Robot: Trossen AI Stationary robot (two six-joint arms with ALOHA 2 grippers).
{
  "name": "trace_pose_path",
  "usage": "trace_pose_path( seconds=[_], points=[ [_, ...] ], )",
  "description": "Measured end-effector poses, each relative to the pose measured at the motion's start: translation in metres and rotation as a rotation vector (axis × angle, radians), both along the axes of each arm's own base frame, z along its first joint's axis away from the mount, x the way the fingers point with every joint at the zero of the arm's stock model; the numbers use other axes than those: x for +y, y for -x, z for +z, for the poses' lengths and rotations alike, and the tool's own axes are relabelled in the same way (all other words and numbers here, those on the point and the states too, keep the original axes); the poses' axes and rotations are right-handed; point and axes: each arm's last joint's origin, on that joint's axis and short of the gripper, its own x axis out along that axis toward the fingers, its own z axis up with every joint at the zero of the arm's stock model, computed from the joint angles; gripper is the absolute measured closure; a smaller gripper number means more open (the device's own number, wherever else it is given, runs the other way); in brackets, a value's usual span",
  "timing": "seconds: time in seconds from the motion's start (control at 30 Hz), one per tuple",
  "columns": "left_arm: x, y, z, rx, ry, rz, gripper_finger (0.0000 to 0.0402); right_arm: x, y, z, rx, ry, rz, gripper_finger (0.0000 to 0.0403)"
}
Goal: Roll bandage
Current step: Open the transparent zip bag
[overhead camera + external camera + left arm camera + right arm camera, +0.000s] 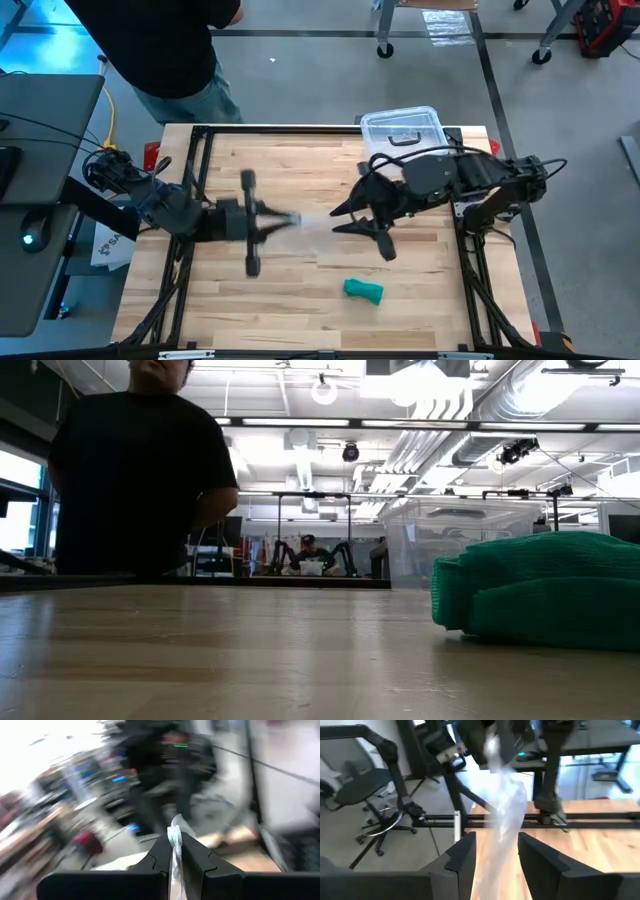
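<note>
Bandage: the green bandage [364,290] sits rolled up on the tabletop [290,300], near the front edge and a little right of the middle; in the low view it fills the right side as a chunky green bundle [540,590], and no gripper is touching it.
Plastic bag: a crinkly clear plastic bag [315,222] hangs stretched in the air between the two grippers, over the middle of the tabletop.
Left gripper: the left gripper [292,219] reaches in from the left edge, blurred, its fingers pressed together on one end of the bag; the left wrist view shows the thin clear film [176,851] pinched right between the dark fingers [197,857].
Right gripper: the right gripper [355,218] comes in from the right edge, its fingers [535,852] half spread with the bag [507,820] running between them; whether they actually press it, I cannot tell.
Clear box: a clear plastic box [402,128] with a black handle sits at the back edge, right of centre.
Person: a person in a dark top [140,480] stands beyond the back left corner.
</note>
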Motion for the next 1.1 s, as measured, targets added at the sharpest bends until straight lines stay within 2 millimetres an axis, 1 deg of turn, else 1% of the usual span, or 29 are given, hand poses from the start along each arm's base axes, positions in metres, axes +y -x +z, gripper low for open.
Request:
trace_pose_path(
  seconds=[0.1,0.2,0.27,0.33,0.43,0.53,0.6,0.67,0.8,0.87,0.97,1.1],
  points=[
    [0.008,0.008,0.009,-0.082,0.141,0.226,0.0385,-0.006,0.021,0.01,-0.007,0.002,-0.118,0.0265],
    [0.014,0.022,0.02,-0.142,0.174,0.401,0.0385,-0.01,0.046,0.02,-0.031,0.029,-0.321,0.0265],
    [0.013,0.027,0.025,-0.161,0.158,0.418,0.0385,-0.009,0.055,0.022,-0.042,0.091,-0.435,0.0265],
    [0.011,0.029,0.03,-0.183,0.144,0.406,0.0385,-0.007,0.059,0.021,-0.035,0.184,-0.472,0.0268],
    [0.008,0.031,0.037,-0.231,0.157,0.396,0.0385,-0.01,0.058,0.021,-0.026,0.249,-0.417,0.0285],
    [0.005,0.035,0.044,-0.269,0.142,0.381,0.0385,-0.017,0.052,0.027,-0.081,0.213,-0.269,0.0308],
    [0.004,0.036,0.047,-0.291,0.128,0.352,0.0385,-0.021,0.049,0.031,-0.116,0.199,-0.22,0.0321],
    [0.004,0.037,0.05,-0.318,0.122,0.326,0.0385,-0.028,0.048,0.033,-0.134,0.211,-0.248,0.0331],
    [0.003,0.037,0.053,-0.356,0.104,0.26,0.0385,-0.046,0.047,0.04,-0.182,0.2,-0.357,0.0343],
    [0.002,0.037,0.054,-0.369,0.102,0.222,0.0385,-0.052,0.044,0.043,-0.219,0.159,-0.347,0.0347],
    [0.001,0.036,0.054,-0.373,0.099,0.205,0.0385,-0.055,0.042,0.051,-0.298,0.109,-0.256,0.0352],
    [0.001,0.036,0.054,-0.372,0.098,0.206,0.0385,-0.051,0.042,0.062,-0.418,0.061,-0.077,0.0355]
  ],
)
